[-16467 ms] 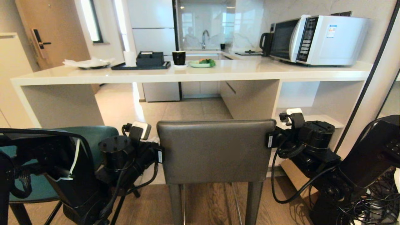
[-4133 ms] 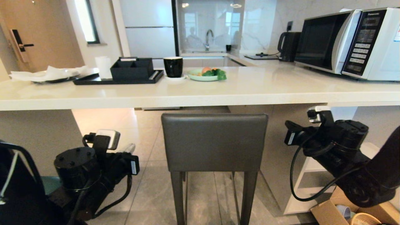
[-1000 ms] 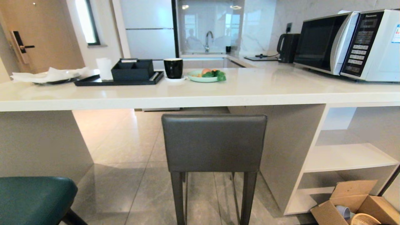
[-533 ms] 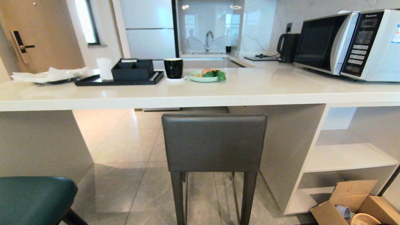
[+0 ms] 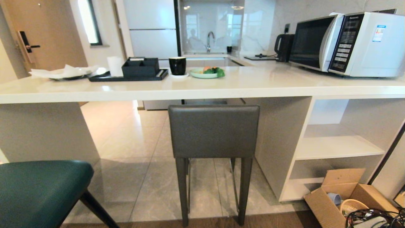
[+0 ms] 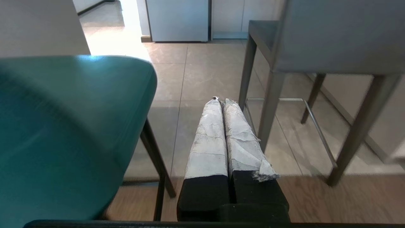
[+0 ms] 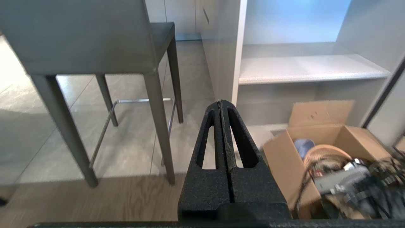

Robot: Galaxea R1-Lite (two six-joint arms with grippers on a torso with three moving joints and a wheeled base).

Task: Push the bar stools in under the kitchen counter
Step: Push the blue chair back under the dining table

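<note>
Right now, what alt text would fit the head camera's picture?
A grey bar stool stands at a white kitchen counter, back towards the camera. A teal stool sits nearer at lower left. A microwave, black mug and plate of food rest on top.

The right gripper [image 7: 220,103] hangs low with its black fingers pressed together, holding nothing. The grey bar stool [image 7: 85,38] stands ahead, white shelves [image 7: 303,68] alongside, and a cardboard box [image 7: 316,148] near on the floor.

Glossy grey floor tiles [image 5: 126,139]; wooden door [image 5: 47,34]; white microwave [image 5: 348,44], bright window [image 5: 90,22]
</note>
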